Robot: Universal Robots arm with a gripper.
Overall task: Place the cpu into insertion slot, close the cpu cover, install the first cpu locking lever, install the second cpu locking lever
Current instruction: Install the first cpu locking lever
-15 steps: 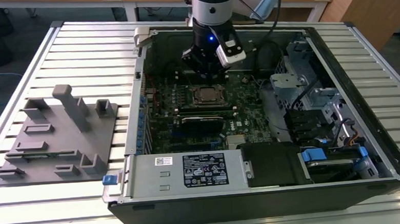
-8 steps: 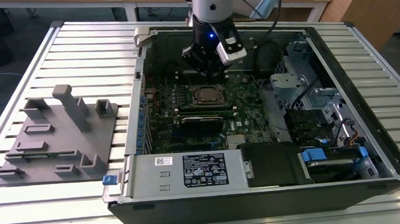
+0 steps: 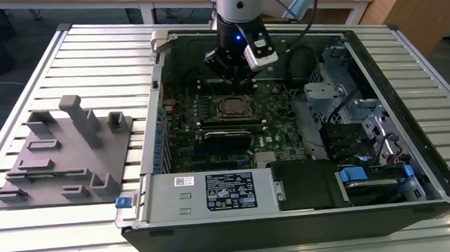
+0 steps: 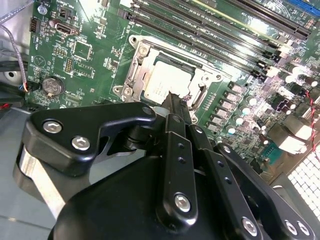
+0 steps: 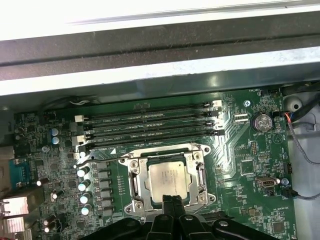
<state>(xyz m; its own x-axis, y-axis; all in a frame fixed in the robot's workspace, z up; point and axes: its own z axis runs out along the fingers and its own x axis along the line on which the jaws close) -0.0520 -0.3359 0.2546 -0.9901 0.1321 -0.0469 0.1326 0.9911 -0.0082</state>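
Exterior view, centre frame: the cpu (image 3: 232, 106) sits in the slot (image 5: 131, 186) with the cover (image 5: 199, 172) apparently down over it, and the gripper (image 3: 236, 84) hangs just above, at the socket's edge. In both wrist views the jaws are together with nothing visible between them, and the fingertips (image 4: 172, 100) are at the cover's rim. The likely hazard is an off-line push. That could send the narrow black tips skidding off the smooth silvery frame onto the green board (image 5: 240, 165), or load the chip's dull grey lid and the contacts beneath. The cover is thin metal, square, with a cut-out centre. The fingers are hard, matte, bolted links.
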